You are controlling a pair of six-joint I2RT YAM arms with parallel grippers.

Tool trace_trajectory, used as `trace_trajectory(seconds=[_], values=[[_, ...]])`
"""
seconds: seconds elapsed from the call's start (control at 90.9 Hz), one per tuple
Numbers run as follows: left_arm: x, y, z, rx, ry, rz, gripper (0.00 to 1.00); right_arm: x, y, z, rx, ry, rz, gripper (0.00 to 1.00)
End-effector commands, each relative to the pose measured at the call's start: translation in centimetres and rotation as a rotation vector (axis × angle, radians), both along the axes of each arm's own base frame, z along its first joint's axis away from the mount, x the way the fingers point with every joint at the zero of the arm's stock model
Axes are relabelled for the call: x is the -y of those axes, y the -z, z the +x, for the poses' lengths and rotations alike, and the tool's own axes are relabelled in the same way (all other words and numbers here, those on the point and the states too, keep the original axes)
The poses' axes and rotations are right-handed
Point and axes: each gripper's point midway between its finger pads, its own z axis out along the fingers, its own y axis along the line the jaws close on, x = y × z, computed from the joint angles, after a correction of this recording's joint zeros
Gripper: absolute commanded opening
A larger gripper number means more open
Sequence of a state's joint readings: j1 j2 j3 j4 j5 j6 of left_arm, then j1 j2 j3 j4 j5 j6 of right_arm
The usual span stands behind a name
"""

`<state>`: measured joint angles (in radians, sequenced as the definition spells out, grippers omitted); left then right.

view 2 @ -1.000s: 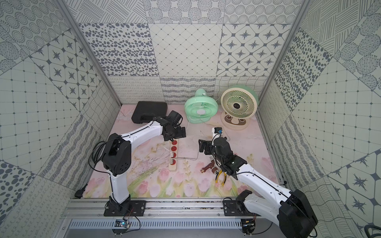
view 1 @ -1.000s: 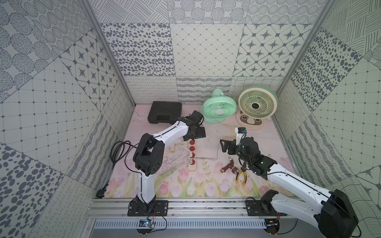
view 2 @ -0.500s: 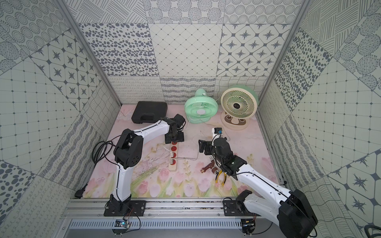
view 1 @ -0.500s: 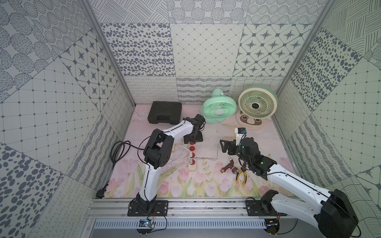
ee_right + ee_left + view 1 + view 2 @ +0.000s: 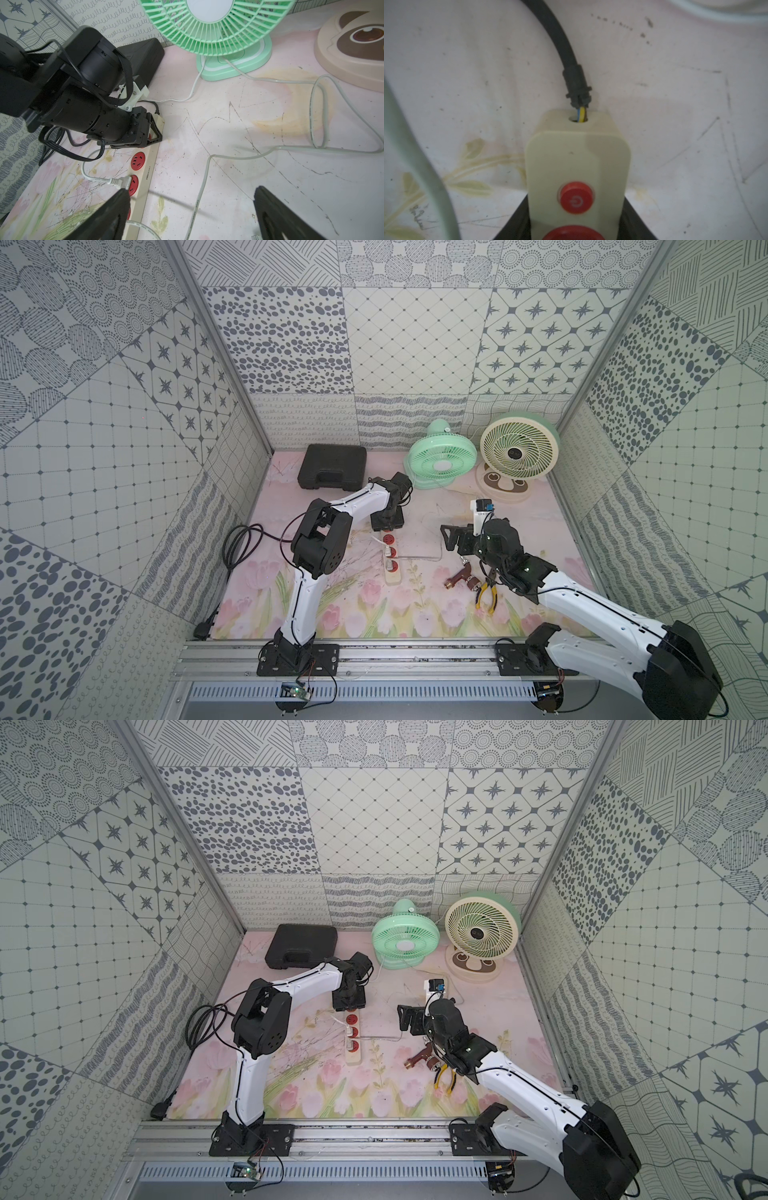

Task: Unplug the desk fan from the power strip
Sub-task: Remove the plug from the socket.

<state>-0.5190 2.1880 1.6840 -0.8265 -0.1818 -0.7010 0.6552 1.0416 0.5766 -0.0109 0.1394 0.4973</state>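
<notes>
In a top view, just left of centre, the left gripper (image 5: 388, 524) is clamped across the upper end of the power strip (image 5: 391, 569). The strip is a long cream bar with round red sockets (image 5: 137, 160), lying on the flowered mat (image 5: 415, 614). The left wrist view shows its red button (image 5: 577, 197) and black cord (image 5: 560, 41). A white plug (image 5: 122, 182) sits in one socket. Further right, the right gripper (image 5: 449, 537) hangs spread wide, holding nothing.
</notes>
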Motion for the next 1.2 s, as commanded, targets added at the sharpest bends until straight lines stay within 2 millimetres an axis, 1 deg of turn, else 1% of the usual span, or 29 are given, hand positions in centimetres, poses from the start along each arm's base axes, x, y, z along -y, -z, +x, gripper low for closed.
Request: trace_trajectory(seconds=[0.0,0.187,0.253,0.374,0.506,0.594,0.715,0.825,0.88,0.957,1.057,1.189], values=[[-1.9,1.3,-1.7,-0.094,-0.084,0.041,0.00,-1.1,-0.9,-0.5,0.010,-0.044,0.001,0.97],[-2.0,1.0,-1.7,-0.057,-0.105,0.020,0.00,-3.2,-1.5,-2.3,0.006,-0.141,-0.045,0.97],[-2.1,0.8,-1.7,-0.046,-0.117,0.016,0.00,-4.2,-1.5,-3.2,-0.007,-0.191,-0.065,0.97],[-2.9,0.3,-2.4,-0.062,-0.174,0.051,0.00,-6.3,-1.3,-4.8,-0.026,-0.273,-0.094,0.97],[-4.1,0.0,-3.2,-0.095,-0.251,0.114,0.00,-8.8,-0.3,-6.8,-0.063,-0.351,-0.104,0.97],[-4.7,0.0,-3.9,-0.131,-0.296,0.149,0.00,-10.1,0.5,-7.7,-0.082,-0.382,-0.113,0.97],[-4.8,0.1,-4.1,-0.174,-0.310,0.176,0.00,-11.8,2.1,-8.7,-0.118,-0.422,-0.120,0.97],[-4.6,0.5,-4.2,-0.189,-0.307,0.175,0.00,-13.0,3.4,-9.0,-0.135,-0.434,-0.127,0.96],[-4.7,0.7,-4.2,-0.195,-0.308,0.179,0.00,-13.5,3.9,-8.9,-0.147,-0.434,-0.124,0.94],[-4.7,1.0,-4.3,-0.205,-0.310,0.178,0.00,-14.1,5.0,-8.9,-0.172,-0.439,-0.129,0.88],[-4.9,1.3,-4.4,-0.211,-0.310,0.185,0.00,-14.9,6.0,-8.8,-0.194,-0.448,-0.137,0.83],[-4.9,1.5,-4.5,-0.212,-0.297,0.190,0.00,-15.8,7.1,-8.4,-0.212,-0.450,-0.154,0.71]])
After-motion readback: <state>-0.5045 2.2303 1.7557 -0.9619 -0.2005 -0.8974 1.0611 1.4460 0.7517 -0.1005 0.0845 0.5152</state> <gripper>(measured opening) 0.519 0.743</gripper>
